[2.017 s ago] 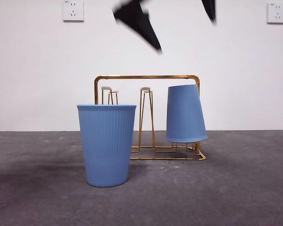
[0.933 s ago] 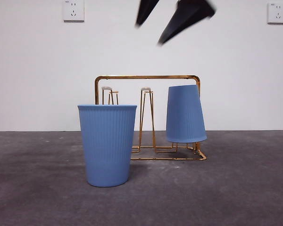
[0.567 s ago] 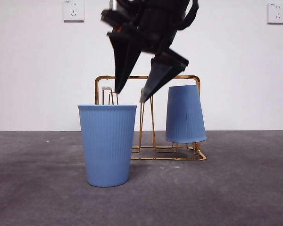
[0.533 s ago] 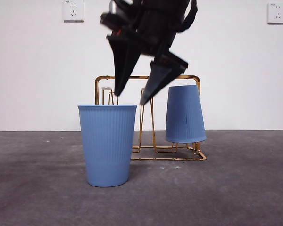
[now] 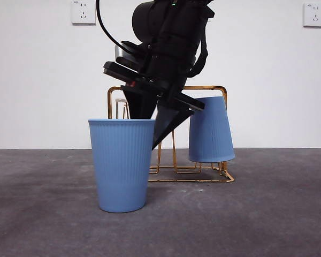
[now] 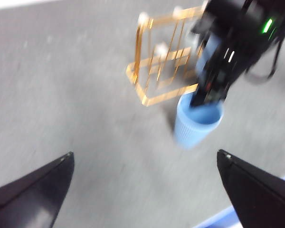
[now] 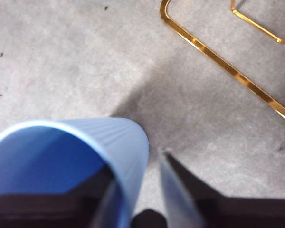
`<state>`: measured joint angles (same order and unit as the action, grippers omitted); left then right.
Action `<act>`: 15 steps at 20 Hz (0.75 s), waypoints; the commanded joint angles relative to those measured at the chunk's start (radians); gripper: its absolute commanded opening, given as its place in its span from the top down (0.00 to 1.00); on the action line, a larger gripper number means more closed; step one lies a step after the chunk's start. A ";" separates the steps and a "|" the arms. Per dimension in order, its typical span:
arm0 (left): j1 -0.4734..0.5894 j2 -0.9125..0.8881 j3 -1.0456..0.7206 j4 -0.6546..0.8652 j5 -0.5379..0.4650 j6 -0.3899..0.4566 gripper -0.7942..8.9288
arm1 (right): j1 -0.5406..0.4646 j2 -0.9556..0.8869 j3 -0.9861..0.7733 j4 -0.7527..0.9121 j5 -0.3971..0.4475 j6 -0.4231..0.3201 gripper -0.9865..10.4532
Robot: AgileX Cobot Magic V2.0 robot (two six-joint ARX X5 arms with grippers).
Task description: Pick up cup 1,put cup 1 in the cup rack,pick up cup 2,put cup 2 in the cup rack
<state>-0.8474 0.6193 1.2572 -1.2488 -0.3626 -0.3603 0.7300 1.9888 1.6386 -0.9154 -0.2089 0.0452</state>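
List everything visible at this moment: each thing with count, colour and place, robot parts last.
upright cup: one, blue ribbed, standing on the table in front of the rack.
inverted cup: one, blue, hung upside down on one end of the rack.
cup rack: one, gold wire, behind the upright cup.
table: one, grey.
wall sockets: two, white, high on the wall.
right gripper: black, open, one jaw inside the upright cup's rim, one outside.
left gripper: black, open, away from the cups.

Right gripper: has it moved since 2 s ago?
Yes. The right gripper has come down from the top of the front view, past the top bar of the rack, and now straddles the rim of the upright cup.
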 commanded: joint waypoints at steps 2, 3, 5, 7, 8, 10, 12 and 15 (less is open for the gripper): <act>-0.003 -0.004 -0.005 0.122 0.014 0.010 0.40 | 0.004 0.011 -0.008 0.003 0.000 0.006 0.90; -0.003 -0.004 -0.005 0.160 0.033 0.014 0.40 | 0.004 0.011 -0.008 0.008 0.000 0.003 0.93; -0.005 -0.004 -0.005 0.246 0.085 0.028 0.40 | 0.003 0.005 -0.007 0.027 0.000 0.004 0.92; -0.005 -0.004 -0.005 0.327 0.161 0.061 0.40 | 0.003 -0.033 -0.007 0.030 0.000 0.004 0.92; -0.005 -0.004 -0.005 0.372 0.194 0.074 0.40 | 0.003 -0.072 -0.007 0.030 0.000 0.003 0.92; -0.005 -0.005 -0.005 0.462 0.249 0.106 0.40 | 0.003 -0.176 -0.007 0.040 -0.002 0.003 0.92; -0.005 -0.006 -0.004 0.584 0.337 0.139 0.40 | 0.002 -0.319 -0.007 0.057 -0.021 0.003 0.92; -0.005 -0.007 0.009 0.705 0.409 0.181 0.40 | 0.000 -0.478 -0.005 0.079 -0.033 0.006 0.92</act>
<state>-0.8482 0.6193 1.2587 -0.5808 0.0265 -0.2253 0.7311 1.5581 1.6318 -0.8421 -0.2359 0.0452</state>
